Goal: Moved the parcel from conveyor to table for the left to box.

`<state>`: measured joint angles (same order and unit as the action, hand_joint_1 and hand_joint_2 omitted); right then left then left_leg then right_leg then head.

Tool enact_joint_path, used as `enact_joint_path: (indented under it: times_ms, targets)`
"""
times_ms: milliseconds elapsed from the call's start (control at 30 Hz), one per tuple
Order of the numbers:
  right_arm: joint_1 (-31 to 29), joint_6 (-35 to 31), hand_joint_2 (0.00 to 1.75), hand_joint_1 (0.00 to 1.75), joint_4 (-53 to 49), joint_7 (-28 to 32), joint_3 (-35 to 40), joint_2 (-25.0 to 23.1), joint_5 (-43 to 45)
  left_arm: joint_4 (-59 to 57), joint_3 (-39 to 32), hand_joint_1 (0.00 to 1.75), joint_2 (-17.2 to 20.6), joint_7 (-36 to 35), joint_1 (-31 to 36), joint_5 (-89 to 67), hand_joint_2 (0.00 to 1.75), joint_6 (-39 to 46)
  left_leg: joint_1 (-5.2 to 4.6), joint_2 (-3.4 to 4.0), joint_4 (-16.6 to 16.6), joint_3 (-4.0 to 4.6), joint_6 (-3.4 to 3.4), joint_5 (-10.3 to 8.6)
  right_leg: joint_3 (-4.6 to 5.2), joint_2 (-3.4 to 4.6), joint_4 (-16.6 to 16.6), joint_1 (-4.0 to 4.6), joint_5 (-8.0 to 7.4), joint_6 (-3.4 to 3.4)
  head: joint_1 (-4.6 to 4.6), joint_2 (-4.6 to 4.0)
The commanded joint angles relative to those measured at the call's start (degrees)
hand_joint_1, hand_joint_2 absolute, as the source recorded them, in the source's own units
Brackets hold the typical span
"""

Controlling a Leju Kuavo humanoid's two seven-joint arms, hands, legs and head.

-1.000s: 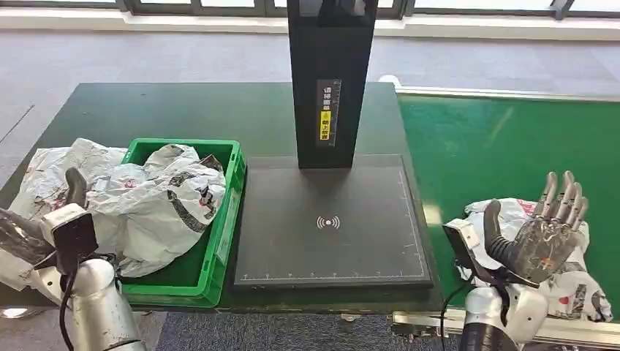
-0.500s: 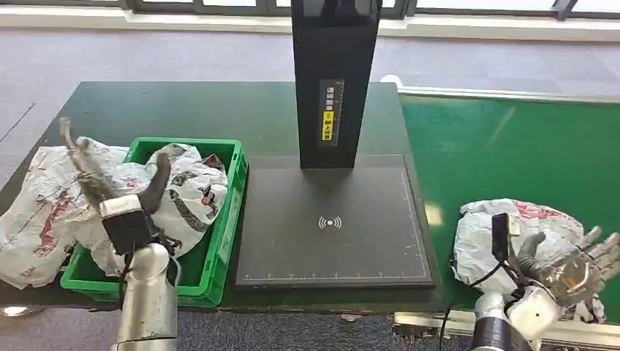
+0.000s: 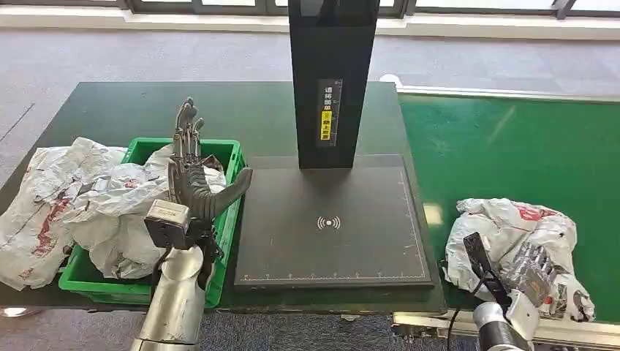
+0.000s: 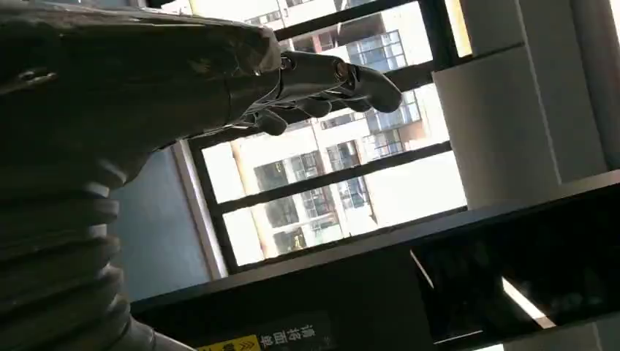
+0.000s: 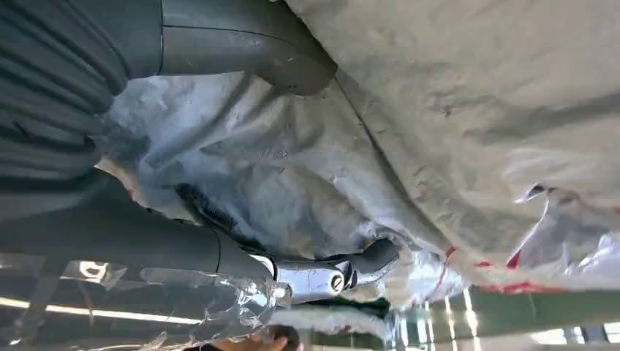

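A crumpled white parcel with red and black print lies on the green conveyor near its front edge. My right hand is down on the parcel's near side. In the right wrist view the parcel sits between the thumb and a finger, the hand still open. My left hand is raised above the green box, fingers straight up and apart, holding nothing. Its stretched fingers show against windows in the left wrist view.
The green box holds several white parcels, and more spill onto the dark table at far left. A black scanning pad with a tall black post stands between box and conveyor.
My left hand swung right, from over the parcels to the box's right side. My right hand dropped from beside the parcel onto it.
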<state>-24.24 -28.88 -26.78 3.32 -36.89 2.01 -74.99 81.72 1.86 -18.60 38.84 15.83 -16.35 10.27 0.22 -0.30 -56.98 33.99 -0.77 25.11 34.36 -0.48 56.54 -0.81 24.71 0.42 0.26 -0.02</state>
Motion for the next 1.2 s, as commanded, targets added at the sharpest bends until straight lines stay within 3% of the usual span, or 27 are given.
enact_joint_path:
  times_ms: [33,400,433,467,1033,1100,1200]
  targets:
    - [-2.8,1.59,1.75,0.0,8.23,0.25,-4.97,1.38,0.54,-1.28,3.82,0.0,-1.4,-0.4,-6.6,-0.34,1.75,-0.05,-0.03,0.13,0.2,-0.41,0.04,0.09,-0.38,0.14,-0.23,-0.02,0.03,0.0,0.0,-0.02]
    - [-2.6,3.72,1.75,0.0,8.3,-1.02,-3.99,1.4,-0.99,-0.35,3.97,0.0,-1.4,-0.78,-7.23,-0.99,1.75,0.1,-0.04,0.1,0.16,-0.38,0.04,0.08,-0.38,0.1,-0.21,-0.04,0.04,0.0,0.0,0.0]
    - [-2.55,4.59,1.75,0.3,8.24,-1.16,-3.69,1.33,-1.42,-0.14,3.99,0.0,-1.4,-0.86,-7.36,-1.09,1.75,0.15,-0.02,0.13,0.19,-0.43,0.05,0.1,-0.44,0.13,-0.26,-0.02,0.04,0.0,0.0,-0.02]
    - [-2.4,5.59,1.75,1.75,7.96,-1.46,-3.08,1.16,-2.31,0.1,4.0,0.0,-1.4,-1.01,-7.53,-1.26,1.75,0.16,-0.05,0.09,0.15,-0.34,0.04,0.06,-0.35,0.09,-0.19,-0.05,0.03,0.01,0.0,-0.02]
    - [-3.21,0.77,1.75,1.75,1.49,3.94,-1.98,-2.95,-2.03,1.14,4.54,0.0,-1.4,-1.5,-9.55,-2.84,1.75,1.71,-0.02,0.2,0.1,-0.34,0.02,0.07,-0.33,0.19,-0.13,-0.01,0.0,0.0,0.02,0.0]
    - [-3.12,-1.92,1.75,1.75,-0.62,8.0,-2.55,-4.24,1.34,1.05,4.43,0.0,-1.4,-1.41,-9.65,-3.01,1.75,1.96,-0.03,0.21,0.14,-0.37,0.03,0.07,-0.35,0.2,-0.16,-0.02,-0.01,0.0,0.0,-0.02]
    - [-2.74,-5.29,1.75,1.75,-7.95,20.6,-1.05,-7.99,10.7,0.89,4.06,0.0,-1.4,-0.84,-9.92,-3.29,1.75,1.91,-0.03,0.35,0.18,-0.44,0.03,0.11,-0.37,0.34,-0.17,-0.02,-0.01,-0.01,0.0,-0.02]
